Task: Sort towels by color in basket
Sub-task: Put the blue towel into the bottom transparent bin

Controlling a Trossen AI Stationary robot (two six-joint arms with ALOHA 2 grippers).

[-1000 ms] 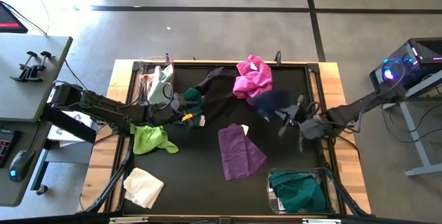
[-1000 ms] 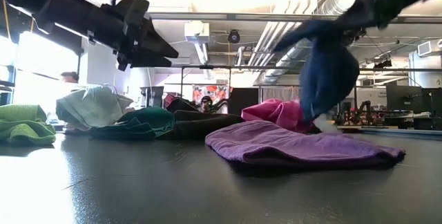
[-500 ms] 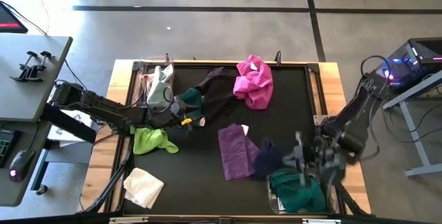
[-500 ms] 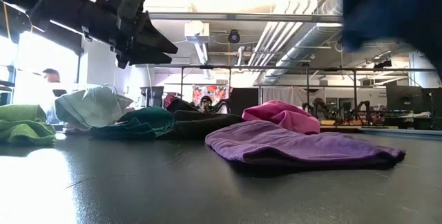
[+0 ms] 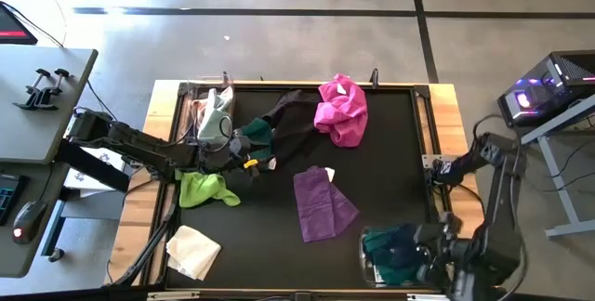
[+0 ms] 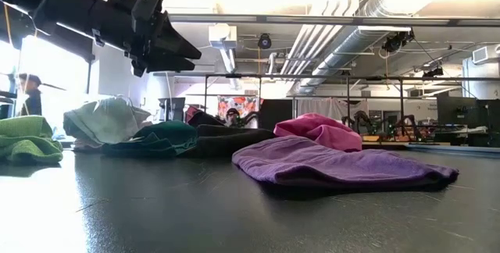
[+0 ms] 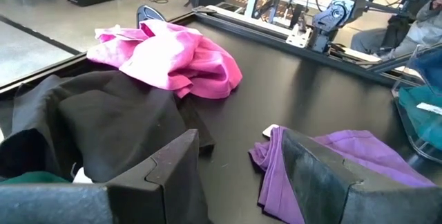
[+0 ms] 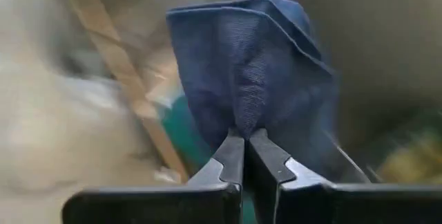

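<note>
At table's 5 o'clock corner my right gripper (image 8: pixel 245 156) is clenched on a navy towel (image 8: pixel 255 79), hanging it over the clear basket (image 5: pixel 367 262) w/ a dark teal towel (image 5: pixel 383 250) already inside.

Progress, my read: early, most cloths are unsorted. The table (image 5: pixel 279 245) is a matte black mat in a wood frame. At 10 o'clock a second clear bin (image 5: pixel 195 106) holds a pale mint towel (image 5: pixel 217 111).

Loose cloths:
- black towel (image 5: pixel 290 120), limp, sprawled near 12
- magenta towel (image 5: pixel 340 108), fluffy heap at 1
- purple towel (image 5: pixel 323 203), flat fold, centre
- lime towel (image 5: pixel 204 188), crumpled, 9
- cream towel (image 5: pixel 192 250), folded, 7
- another teal towel (image 5: pixel 256 132), by the black one

Left gripper (image 7: pixel 238 172) hovers at 9–10 over the black/teal cloths, fingers apart, holding nothing.
</note>
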